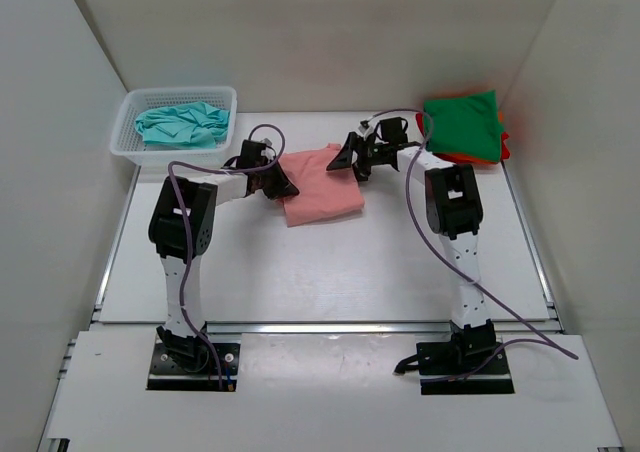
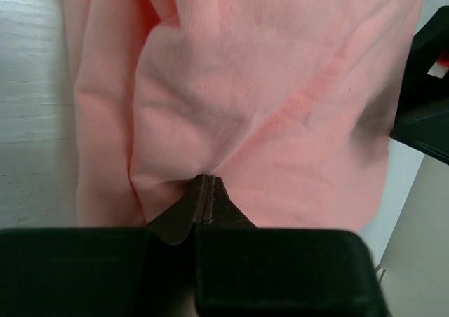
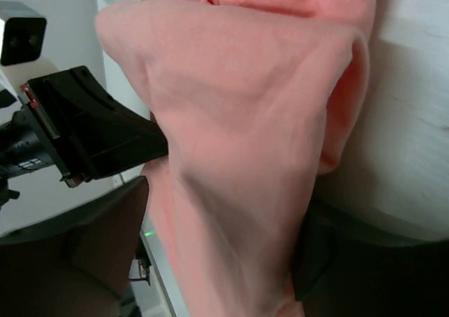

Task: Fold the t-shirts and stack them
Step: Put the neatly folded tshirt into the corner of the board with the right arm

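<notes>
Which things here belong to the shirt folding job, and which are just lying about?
Job: salmon pink t-shirt mid-table; teal t-shirt, crumpled, far left; green t-shirt atop the far-right stack; orange-red cloth beneath it.
Just there: white mesh basket holding the teal one; table.

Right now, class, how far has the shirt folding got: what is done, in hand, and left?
Done: the green shirt lies folded on a stack at the far right, red and orange edges showing beneath. In hand: the salmon pink shirt in the middle, left claw shut on one edge, right claw open around the other. Left: the teal shirt, crumpled in the white basket.
</notes>
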Controlling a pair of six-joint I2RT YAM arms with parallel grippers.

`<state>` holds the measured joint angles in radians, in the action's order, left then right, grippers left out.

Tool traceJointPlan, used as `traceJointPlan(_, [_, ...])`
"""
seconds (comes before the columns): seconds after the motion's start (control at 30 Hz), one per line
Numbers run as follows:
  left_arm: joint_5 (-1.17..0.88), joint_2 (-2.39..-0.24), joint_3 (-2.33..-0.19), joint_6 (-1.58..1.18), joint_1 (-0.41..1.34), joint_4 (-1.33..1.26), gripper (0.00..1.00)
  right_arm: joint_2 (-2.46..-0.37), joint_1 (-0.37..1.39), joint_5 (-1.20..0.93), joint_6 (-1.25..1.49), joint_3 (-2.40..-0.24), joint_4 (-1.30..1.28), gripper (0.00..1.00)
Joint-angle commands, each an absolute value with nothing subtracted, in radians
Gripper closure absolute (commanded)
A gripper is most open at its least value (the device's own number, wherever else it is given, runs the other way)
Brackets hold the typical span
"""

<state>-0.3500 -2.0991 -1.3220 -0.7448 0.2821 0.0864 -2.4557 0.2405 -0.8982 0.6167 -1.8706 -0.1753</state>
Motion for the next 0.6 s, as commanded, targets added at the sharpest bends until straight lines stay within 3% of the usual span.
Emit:
traceJointPlan(0.0, [-0.33,-2.095,-1.296,-0.723,0.281,0.134,0.99,-2.529,0.276,-0.969,0.689,-1.902,-0.177,0.41])
traceJointPlan(0.1, [-0.33,-2.098,-1.286,-0.713,0.285,0.127,0.99,-2.543,0.284,-1.008,0.683,-1.917,-0.181,0.6])
traceJointPlan(0.17, [-0.339,-2.097,-1.279,-0.718,0.278,0.117,0.98,-2.559,0.278,-1.041,0.68,-1.939,-0.186,1.0])
traceJointPlan(0.3, [-0.37,-2.045,-1.206,-0.729,0.278,0.052,0.9,-2.586,0.278,-1.062,0.495,-2.079,-0.347,1.0])
traceJointPlan(0.43, [-0.409,-1.945,-1.135,-0.707,0.247,0.049,0.86,-2.548,0.272,-0.781,0.136,-2.276,-0.652,1.0])
traceJointPlan(0.57, [-0.405,-1.836,-1.06,-0.67,0.227,0.066,0.85,-2.427,0.261,-0.516,-0.058,-2.229,-0.724,1.0])
